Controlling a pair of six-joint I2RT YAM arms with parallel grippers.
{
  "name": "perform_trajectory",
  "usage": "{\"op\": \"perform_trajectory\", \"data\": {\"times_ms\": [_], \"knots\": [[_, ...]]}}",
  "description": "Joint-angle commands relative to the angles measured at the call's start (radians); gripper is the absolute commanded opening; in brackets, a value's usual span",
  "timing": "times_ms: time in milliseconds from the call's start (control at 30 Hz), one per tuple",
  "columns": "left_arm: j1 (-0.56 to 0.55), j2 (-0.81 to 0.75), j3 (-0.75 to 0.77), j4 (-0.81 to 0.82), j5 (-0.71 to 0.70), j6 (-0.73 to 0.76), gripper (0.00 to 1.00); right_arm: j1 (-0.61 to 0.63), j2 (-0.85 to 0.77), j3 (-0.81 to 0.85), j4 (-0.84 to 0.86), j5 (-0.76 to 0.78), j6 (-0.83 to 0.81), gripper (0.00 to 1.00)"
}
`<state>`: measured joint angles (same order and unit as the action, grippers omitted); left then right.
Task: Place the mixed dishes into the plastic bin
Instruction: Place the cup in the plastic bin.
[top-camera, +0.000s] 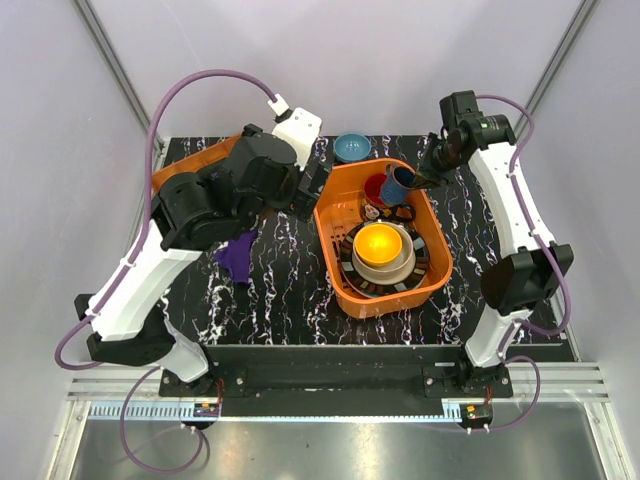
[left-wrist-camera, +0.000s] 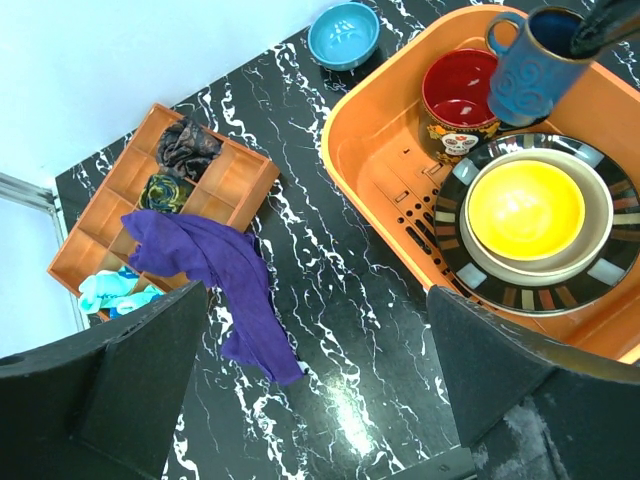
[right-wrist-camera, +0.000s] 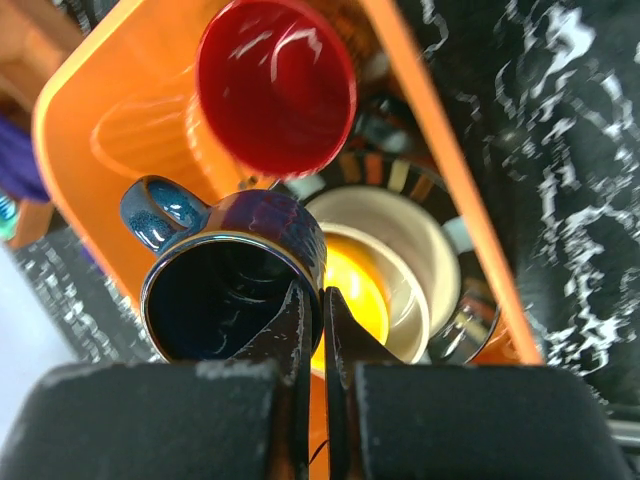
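The orange plastic bin (top-camera: 328, 245) (left-wrist-camera: 370, 150) (right-wrist-camera: 430, 130) sits at the table's centre right. Inside it a yellow bowl (top-camera: 381, 243) (left-wrist-camera: 527, 207) is nested in a beige bowl (top-camera: 385, 268) (left-wrist-camera: 592, 215) on a dark striped-rim plate (left-wrist-camera: 520, 295), next to a red mug (top-camera: 377, 188) (left-wrist-camera: 460, 90) (right-wrist-camera: 277, 85). My right gripper (top-camera: 415, 182) (right-wrist-camera: 318, 295) is shut on the wall of a dark blue mug (top-camera: 398, 184) (left-wrist-camera: 535, 65) (right-wrist-camera: 230, 280), held above the bin's far end. A small blue bowl (top-camera: 352, 148) (left-wrist-camera: 343, 35) stands on the table behind the bin. My left gripper (top-camera: 312, 190) (left-wrist-camera: 315, 370) hangs open over bare table left of the bin.
A flat brown-orange compartment tray (top-camera: 190, 165) (left-wrist-camera: 235, 180) lies at the far left with a purple cloth (top-camera: 240, 255) (left-wrist-camera: 215, 265) draped off it and a teal cloth (left-wrist-camera: 115, 290) in one cell. The left arm's bulk covers part of the tray.
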<state>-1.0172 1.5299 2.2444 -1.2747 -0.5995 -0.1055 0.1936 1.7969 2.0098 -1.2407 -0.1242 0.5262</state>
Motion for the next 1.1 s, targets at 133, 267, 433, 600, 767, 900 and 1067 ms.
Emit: {"op": "perform_trajectory", "data": {"times_ms": [133, 267, 433, 600, 767, 900, 1067], "knots": [[0.006, -0.025, 0.02, 0.006, 0.029, -0.003, 0.99, 0.001, 0.094, 0.135, 0.067, 0.087, -0.052, 0.0], [0.008, -0.022, 0.021, 0.008, 0.032, -0.002, 0.99, 0.001, 0.14, 0.197, 0.064, 0.09, -0.052, 0.0], [0.012, -0.022, 0.015, 0.0, 0.027, -0.003, 0.99, 0.001, 0.188, 0.23, 0.06, 0.087, -0.054, 0.0], [0.019, -0.033, 0.001, 0.001, 0.021, -0.005, 0.99, 0.001, 0.208, 0.234, 0.061, 0.086, -0.074, 0.0], [0.023, -0.034, -0.009, 0.006, 0.02, -0.007, 0.99, 0.001, 0.216, 0.228, 0.06, 0.08, -0.087, 0.0], [0.025, -0.034, -0.02, 0.011, 0.03, -0.017, 0.99, 0.001, 0.219, 0.21, 0.067, 0.061, -0.092, 0.0], [0.026, -0.039, -0.037, 0.014, 0.041, -0.045, 0.99, 0.001, 0.222, 0.188, 0.078, 0.06, -0.095, 0.0]]}}
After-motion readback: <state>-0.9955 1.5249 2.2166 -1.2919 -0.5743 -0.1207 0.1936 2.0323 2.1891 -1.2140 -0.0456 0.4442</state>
